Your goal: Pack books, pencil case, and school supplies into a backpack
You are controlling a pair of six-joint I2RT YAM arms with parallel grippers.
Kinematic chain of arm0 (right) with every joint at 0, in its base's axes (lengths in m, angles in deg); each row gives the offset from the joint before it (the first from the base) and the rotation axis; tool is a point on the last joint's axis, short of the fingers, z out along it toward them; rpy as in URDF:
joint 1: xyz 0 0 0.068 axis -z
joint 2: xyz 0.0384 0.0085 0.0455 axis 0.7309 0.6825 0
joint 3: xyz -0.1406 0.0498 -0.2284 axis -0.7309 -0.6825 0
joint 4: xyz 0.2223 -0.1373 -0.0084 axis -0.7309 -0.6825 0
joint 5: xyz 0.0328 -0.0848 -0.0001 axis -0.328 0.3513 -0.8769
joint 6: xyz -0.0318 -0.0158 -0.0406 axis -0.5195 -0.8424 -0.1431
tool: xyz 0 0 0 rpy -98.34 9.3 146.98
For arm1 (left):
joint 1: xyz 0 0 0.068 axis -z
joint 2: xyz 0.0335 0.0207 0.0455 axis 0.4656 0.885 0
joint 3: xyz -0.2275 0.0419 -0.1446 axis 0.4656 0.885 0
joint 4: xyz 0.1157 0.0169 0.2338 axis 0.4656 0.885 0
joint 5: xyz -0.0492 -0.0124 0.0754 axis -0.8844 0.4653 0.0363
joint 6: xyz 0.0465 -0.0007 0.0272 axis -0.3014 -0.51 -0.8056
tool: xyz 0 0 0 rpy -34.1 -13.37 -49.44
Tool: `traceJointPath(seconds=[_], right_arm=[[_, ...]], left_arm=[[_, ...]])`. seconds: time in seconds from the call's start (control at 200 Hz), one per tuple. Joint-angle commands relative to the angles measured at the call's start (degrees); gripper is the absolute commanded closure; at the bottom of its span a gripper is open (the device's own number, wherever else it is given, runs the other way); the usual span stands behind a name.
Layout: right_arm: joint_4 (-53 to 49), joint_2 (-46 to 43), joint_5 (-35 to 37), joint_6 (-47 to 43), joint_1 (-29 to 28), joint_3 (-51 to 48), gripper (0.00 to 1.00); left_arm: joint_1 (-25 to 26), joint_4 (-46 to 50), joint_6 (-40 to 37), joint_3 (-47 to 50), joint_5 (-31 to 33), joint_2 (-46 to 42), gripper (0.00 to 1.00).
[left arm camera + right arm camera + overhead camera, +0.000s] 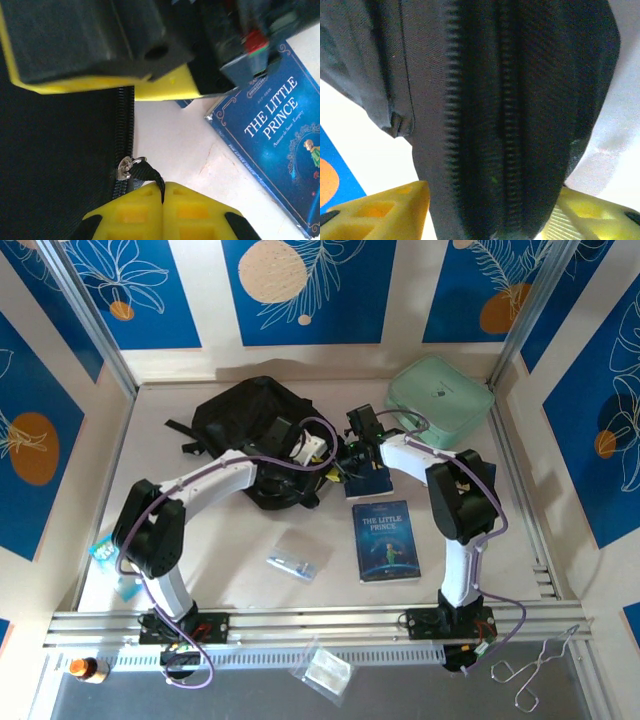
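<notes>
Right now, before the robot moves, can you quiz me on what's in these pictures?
1. True or false: The Little Prince book is already inside the backpack.
2. What is the left hand pinching? A the zip pull, B a ruler, C a cup.
3. Fill in: the clear pencil case lies on the table, to the ___ of The Little Prince book.
Key: 1 false; 2 A; 3 left.

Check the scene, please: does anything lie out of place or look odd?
Yes. A small clear bag and metal tongs lie on the grey strip nearest the camera, off the white table where the packing happens.
</notes>
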State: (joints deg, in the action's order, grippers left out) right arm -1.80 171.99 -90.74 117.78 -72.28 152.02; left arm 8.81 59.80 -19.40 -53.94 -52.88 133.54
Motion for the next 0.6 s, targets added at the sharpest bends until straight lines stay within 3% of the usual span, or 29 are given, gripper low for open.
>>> traceJointPath(seconds=[0.0, 0.33, 0.595], right_arm=[[-0.8, 0.7, 0.3, 0.2, 0.3, 1.4, 0.5], [-1.9, 1.1, 5.3, -2.6, 1.1, 1.8, 0.87], [-1.6, 1.7, 7.1, -2.9, 2.1, 2.5, 0.9]], left_arm=[[0.6, 1.0, -0.3, -2.5, -1.4, 1.2, 1.0], [0.5, 16.3, -1.7, -5.8, 4.4, -0.4, 1.0], [0.3, 24.3, -2.5, -4.6, 6.8, -3.7, 1.0]])
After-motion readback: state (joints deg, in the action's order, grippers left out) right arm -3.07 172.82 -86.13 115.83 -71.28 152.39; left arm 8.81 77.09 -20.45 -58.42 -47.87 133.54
